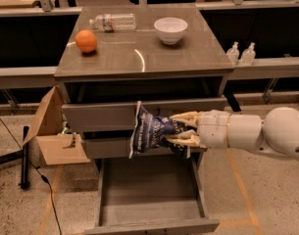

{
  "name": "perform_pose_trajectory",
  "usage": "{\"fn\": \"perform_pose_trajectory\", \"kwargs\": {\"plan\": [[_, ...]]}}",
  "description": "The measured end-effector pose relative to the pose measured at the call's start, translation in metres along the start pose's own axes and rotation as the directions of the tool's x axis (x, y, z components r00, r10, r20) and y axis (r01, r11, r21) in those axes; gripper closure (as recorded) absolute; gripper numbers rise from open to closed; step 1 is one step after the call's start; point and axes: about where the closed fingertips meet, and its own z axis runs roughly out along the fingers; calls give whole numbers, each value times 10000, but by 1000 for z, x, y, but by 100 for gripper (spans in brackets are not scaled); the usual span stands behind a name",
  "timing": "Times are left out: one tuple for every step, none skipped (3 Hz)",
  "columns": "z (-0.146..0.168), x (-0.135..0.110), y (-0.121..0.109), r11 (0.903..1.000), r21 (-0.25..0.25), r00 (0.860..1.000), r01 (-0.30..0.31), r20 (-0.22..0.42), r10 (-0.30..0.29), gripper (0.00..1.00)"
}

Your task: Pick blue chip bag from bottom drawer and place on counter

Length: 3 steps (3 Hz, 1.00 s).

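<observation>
My gripper [181, 129] is shut on the blue chip bag [148, 131] and holds it in the air in front of the upper drawer fronts, above the bottom drawer [151, 202]. The bag is dark blue, crinkled, with white markings, and is held sideways. The bottom drawer is pulled out and its tray shows nothing inside. The counter [139, 53] lies above and behind the bag. My white arm reaches in from the right.
On the counter stand an orange [86, 40] at the left, a lying plastic bottle [112, 21] at the back and a white bowl [170, 30]. An open cardboard box [53, 131] sits on the floor left of the cabinet. Two small bottles [241, 54] stand at the right.
</observation>
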Motion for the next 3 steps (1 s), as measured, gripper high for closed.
{"fn": "perform_pose_trajectory", "kwargs": {"plan": [[1,-8,-7,9999,148,10000,23,31,-23,100],[-1,-35,-36,9988,-130,9983,477,-318,-481,100],[1,-78,-79,9884,-806,9864,1288,-918,-1361,100]]}}
